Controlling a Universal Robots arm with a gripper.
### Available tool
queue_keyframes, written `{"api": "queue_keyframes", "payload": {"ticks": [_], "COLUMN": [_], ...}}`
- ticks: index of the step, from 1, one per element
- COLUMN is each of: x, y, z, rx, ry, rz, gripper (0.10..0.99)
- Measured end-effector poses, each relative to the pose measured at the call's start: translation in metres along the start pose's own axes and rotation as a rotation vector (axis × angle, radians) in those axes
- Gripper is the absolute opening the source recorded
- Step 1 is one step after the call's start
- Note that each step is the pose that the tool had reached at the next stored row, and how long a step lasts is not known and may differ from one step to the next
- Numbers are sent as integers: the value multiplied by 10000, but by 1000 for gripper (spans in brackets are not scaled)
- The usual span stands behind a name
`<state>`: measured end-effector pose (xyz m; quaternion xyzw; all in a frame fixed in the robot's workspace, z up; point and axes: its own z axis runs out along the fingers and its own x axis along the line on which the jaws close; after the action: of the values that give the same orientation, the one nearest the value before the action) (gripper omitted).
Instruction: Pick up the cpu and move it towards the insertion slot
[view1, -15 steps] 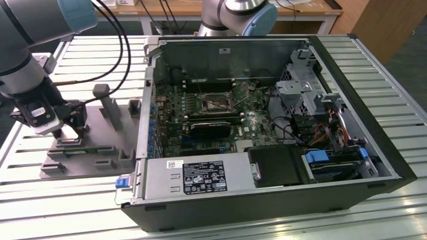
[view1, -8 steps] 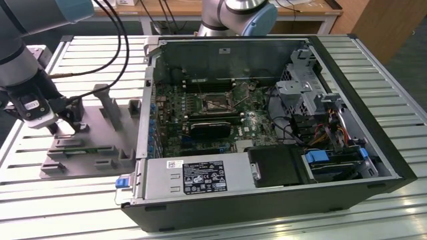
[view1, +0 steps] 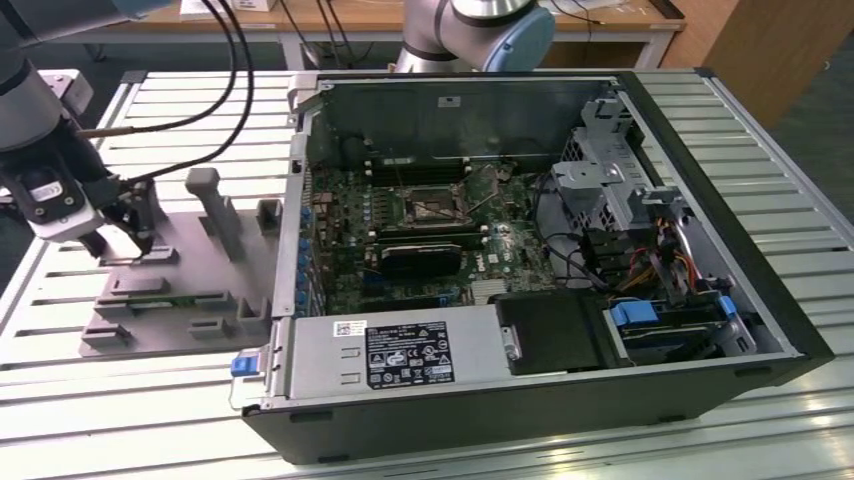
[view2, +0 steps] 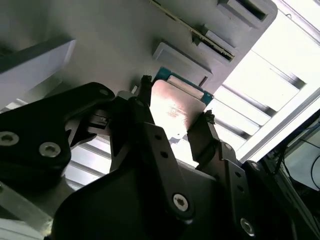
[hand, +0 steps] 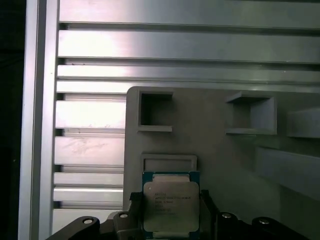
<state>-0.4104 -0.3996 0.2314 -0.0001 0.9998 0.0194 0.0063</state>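
Now cpu flat, lid up, clamped edgewise in pincer.

My gripper points straight down, wrist upright above the fingers, arm rising behind it. The jaws are closed to chip width, with the cpu clamped between them. One black fingertip bears on one edge and its mate bears on the opposite edge. Contact on both sides shows in both wrist views. The finger linkages are splayed wide, symmetric about the chip.
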Motion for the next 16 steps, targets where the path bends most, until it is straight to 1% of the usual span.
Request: {"api": "queue_keyframes", "payload": {"ticks": [16], "x": [-5], "y": [17], "z": [-426], "rx": [-1], "ry": [-1], "rz": [0], "gripper": [537]}}
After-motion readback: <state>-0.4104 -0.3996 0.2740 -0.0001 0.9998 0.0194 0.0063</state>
